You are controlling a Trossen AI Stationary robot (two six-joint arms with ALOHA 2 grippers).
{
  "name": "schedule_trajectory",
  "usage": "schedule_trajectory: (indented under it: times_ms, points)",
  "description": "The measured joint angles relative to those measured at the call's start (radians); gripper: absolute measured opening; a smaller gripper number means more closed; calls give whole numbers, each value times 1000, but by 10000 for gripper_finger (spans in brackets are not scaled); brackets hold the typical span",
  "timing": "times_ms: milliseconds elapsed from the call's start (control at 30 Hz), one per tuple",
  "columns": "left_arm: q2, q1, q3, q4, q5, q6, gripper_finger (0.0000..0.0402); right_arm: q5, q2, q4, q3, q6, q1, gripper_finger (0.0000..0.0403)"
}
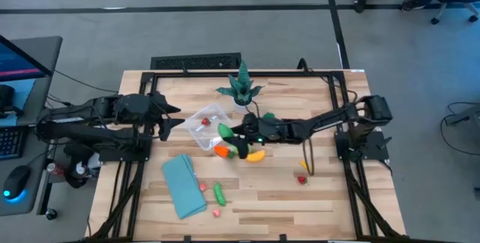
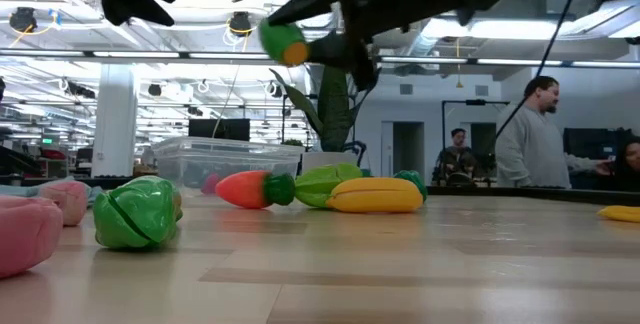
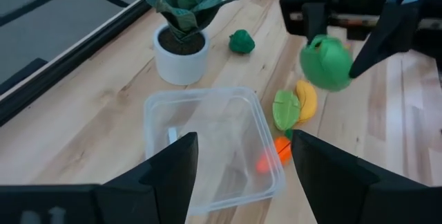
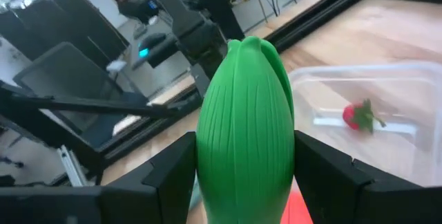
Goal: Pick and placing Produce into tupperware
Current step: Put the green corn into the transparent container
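Grey carpet (image 1: 225,25) crossed by dark seams surrounds the pale wooden counter (image 1: 262,198). A desk (image 1: 22,123) with a keyboard (image 1: 10,139) and mouse (image 1: 16,180) stands beyond its left edge. Behind, ceiling lights (image 2: 60,14) line an open office where people (image 2: 535,134) stand.

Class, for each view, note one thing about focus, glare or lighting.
Low view: the pink produce at the near edge is blurred; ceiling strip lights glare. Right wrist view: the green produce in the right gripper fills the middle of the frame. High view: even light, soft shadows under the tupperware.
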Motion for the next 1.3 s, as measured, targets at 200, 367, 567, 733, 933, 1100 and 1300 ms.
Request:
schedule_trajectory:
  times_ms: [200, 367, 567, 733, 933, 1100, 1300]
  points:
    - [-91, 0, 0, -59, -25, -19, 224, -25, 116, 8, 109, -2, -26, 218]
    - [-173, 0, 0, -70, -70, -20, 224, -28, 187, 4, 171, -2, -47, 213]
    - [-235, 0, 0, -92, -94, -19, 224, -28, 224, -55, 217, -1, -79, 215]
    - [-247, 0, 0, -102, -99, -7, 224, -10, 224, -150, 239, -15, -109, 215]
    - [-246, 0, 0, -102, -123, 13, 224, -3, 224, -156, 240, -18, -129, 213]
    - [-246, 0, 0, -101, -131, 19, 224, 2, 224, -177, 240, -38, -128, 215]
    - [-246, 0, 0, -100, -140, 18, 224, 29, 224, -177, 240, -73, -128, 212]
